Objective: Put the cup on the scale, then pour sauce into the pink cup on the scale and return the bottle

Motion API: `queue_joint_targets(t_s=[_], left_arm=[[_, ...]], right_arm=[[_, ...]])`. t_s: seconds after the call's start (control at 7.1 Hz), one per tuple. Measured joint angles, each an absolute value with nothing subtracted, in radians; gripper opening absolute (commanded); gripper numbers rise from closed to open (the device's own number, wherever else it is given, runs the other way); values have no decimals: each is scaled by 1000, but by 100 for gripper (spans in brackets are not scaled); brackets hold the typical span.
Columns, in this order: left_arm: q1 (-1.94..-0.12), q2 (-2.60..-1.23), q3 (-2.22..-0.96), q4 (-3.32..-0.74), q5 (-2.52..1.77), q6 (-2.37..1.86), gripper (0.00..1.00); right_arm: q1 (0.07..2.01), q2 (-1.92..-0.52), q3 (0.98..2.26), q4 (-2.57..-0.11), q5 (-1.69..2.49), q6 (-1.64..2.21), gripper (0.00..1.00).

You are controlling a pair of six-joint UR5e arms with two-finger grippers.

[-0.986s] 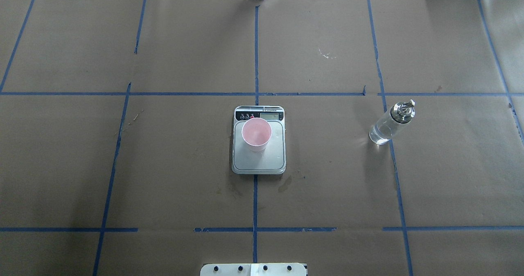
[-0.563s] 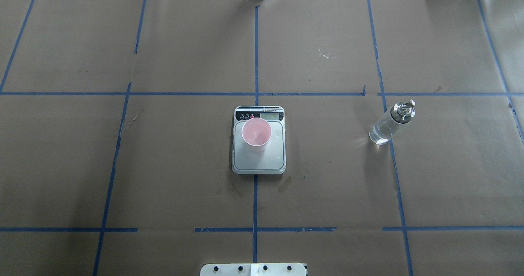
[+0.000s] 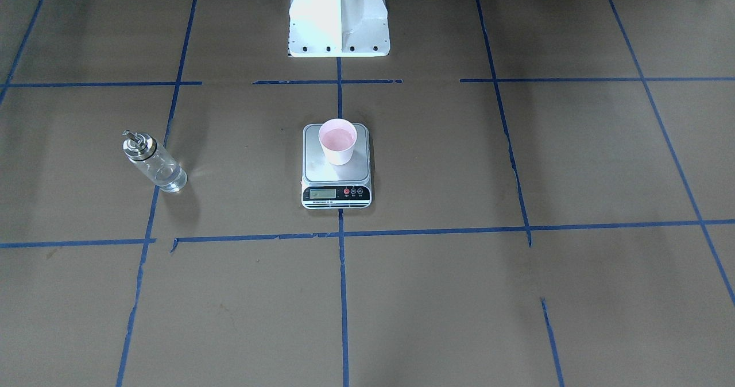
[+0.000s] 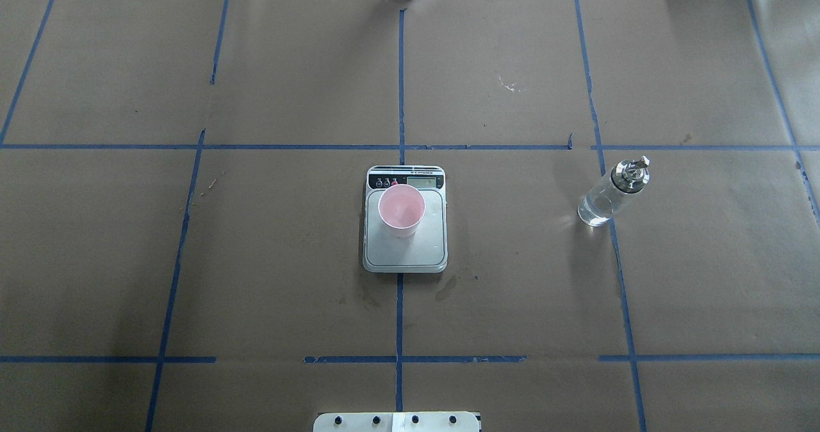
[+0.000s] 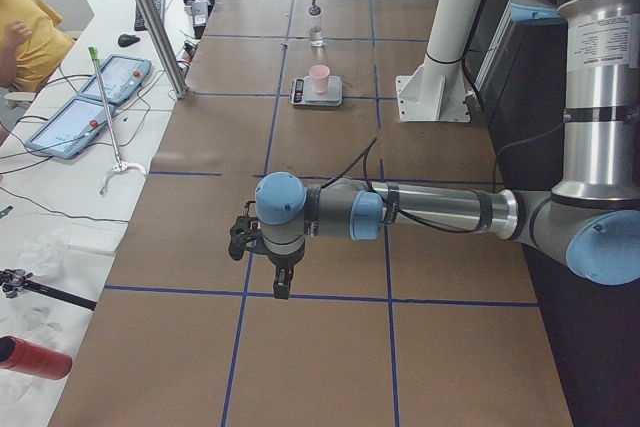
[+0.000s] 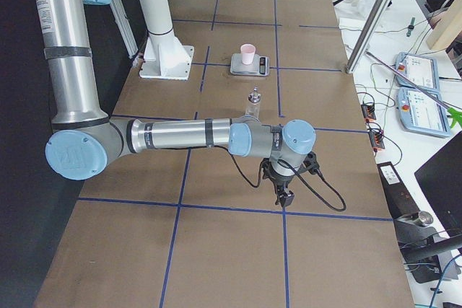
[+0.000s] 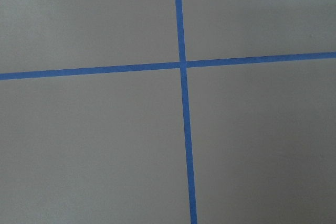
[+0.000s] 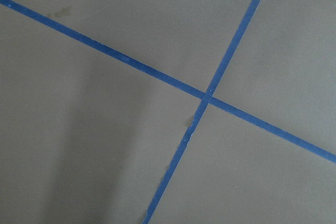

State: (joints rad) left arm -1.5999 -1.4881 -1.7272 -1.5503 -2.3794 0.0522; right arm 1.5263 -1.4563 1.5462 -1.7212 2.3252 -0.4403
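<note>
A brown paper-covered surface (image 4: 256, 259) was marked into squares with blue tape (image 4: 400, 86). At its middle sat a small digital scale (image 4: 405, 249), its display turned away from the robot. The pink cup (image 4: 401, 209) stood upright on the steel platform, roughly central and clear of the display, so its weight rested fully on the scale. Whether it held any sauce could not be told.

The clear glass bottle (image 4: 608, 195), capped with a silver pour spout, stood upright on the surface well apart from the scale, on the robot's right. It touched nothing else and was probably set there within reach of the right arm.

Neither arm was near these things. The left arm (image 5: 400, 212) stretched low over bare paper far from the scale, and the right arm (image 6: 188, 135) did the same at the opposite end. Each wrist camera showed only crossing tape lines. Both arms' jaws pointed down at the surface, holding nothing visible; whether they were spread or pressed together could not be told. Both looked parked, leaving the working area unobstructed.
</note>
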Motion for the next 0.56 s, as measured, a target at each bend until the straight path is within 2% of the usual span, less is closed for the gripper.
queue_joint_targets(t_s=[0.56], left_arm=[[-1600,-1488,-1727,-1549,-2378,52,100]], right_arm=[[1526,-1464,1537,-1713,2372,-226,100]])
